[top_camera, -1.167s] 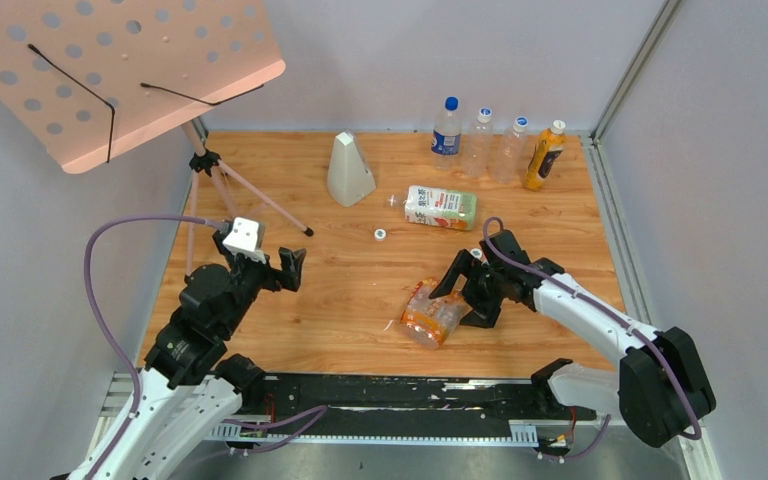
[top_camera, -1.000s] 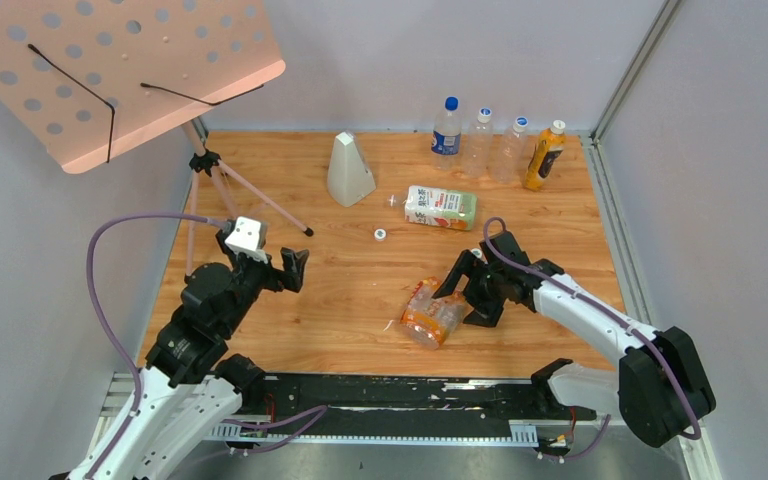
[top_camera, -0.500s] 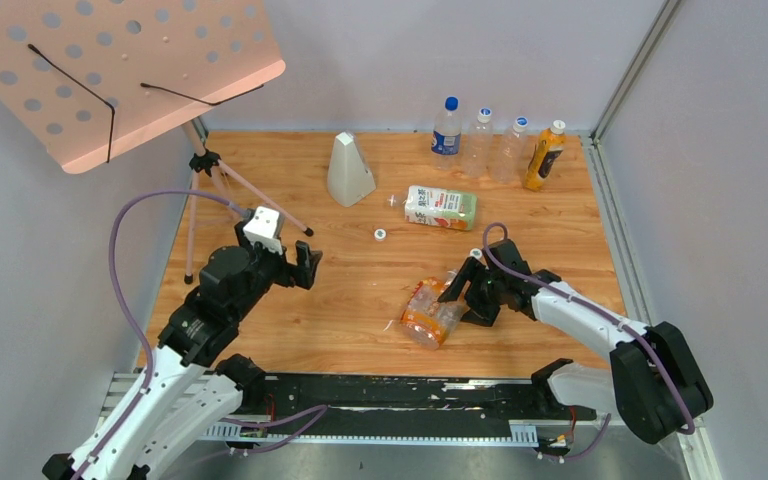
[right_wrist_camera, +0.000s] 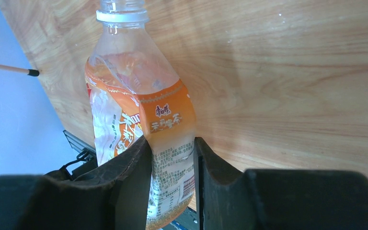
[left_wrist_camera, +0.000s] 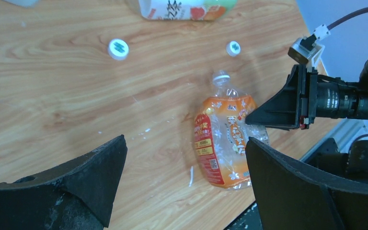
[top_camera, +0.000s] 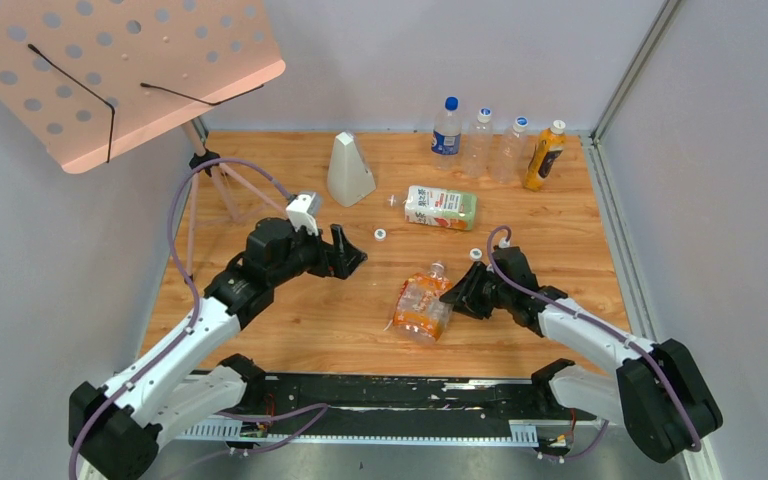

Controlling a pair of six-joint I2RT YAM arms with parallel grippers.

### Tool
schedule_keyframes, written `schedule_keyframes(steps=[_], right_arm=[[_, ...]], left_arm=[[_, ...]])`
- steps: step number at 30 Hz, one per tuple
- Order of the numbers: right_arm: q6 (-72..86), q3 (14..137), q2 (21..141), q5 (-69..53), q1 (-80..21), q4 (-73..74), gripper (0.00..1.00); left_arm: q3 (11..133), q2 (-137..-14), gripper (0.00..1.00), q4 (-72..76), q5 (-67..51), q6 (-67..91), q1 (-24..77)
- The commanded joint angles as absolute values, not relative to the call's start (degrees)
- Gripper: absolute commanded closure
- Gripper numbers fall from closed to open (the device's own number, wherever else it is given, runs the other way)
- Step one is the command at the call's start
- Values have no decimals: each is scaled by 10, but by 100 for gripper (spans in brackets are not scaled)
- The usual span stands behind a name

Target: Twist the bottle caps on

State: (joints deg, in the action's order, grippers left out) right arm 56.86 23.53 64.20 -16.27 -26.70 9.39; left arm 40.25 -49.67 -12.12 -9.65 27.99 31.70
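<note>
The smaller bottle (top_camera: pixel 420 306), clear with an orange label, lies near the table's front with its open neck pointing away from me. My right gripper (top_camera: pixel 457 296) is shut on its lower body, and the label is squeezed between the two fingers (right_wrist_camera: pixel 129 182). The same bottle (left_wrist_camera: pixel 225 139) shows in the left wrist view. The larger bottle (top_camera: pixel 441 208) with the green-white-orange label lies further back. Two white bottle caps rest on the wood, one (top_camera: pixel 380 235) left of centre and one (top_camera: pixel 476 254) just behind the right gripper. My left gripper (top_camera: pixel 353 256) hovers open, left of the smaller bottle.
A pink perforated music stand (top_camera: pixel 110 70) on a tripod overhangs the left side. A white cone-shaped object (top_camera: pixel 349 170) stands at the back. Against the back wall stand a blue-labelled bottle (top_camera: pixel 447 127), two clear bottles and an orange juice bottle (top_camera: pixel 544 156).
My right gripper has closed on the smaller bottle, which has turned so its neck points away. The left arm has reached forward and right towards the table's middle, still open.
</note>
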Motion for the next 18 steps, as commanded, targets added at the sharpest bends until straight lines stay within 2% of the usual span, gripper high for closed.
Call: schedule_keyframes(steps=[1,6,18], right_arm=[[552,222,612,-178,-265,20,84],[550,207,573,-193,-265,-41,89],[541,187,449,-230,-265,-138,89]], left_arm=[[392,-537,0,-40,-132,360,347],[377,-584,0,15,-128,400,390],[379,-651,3,124,-132,421,452]])
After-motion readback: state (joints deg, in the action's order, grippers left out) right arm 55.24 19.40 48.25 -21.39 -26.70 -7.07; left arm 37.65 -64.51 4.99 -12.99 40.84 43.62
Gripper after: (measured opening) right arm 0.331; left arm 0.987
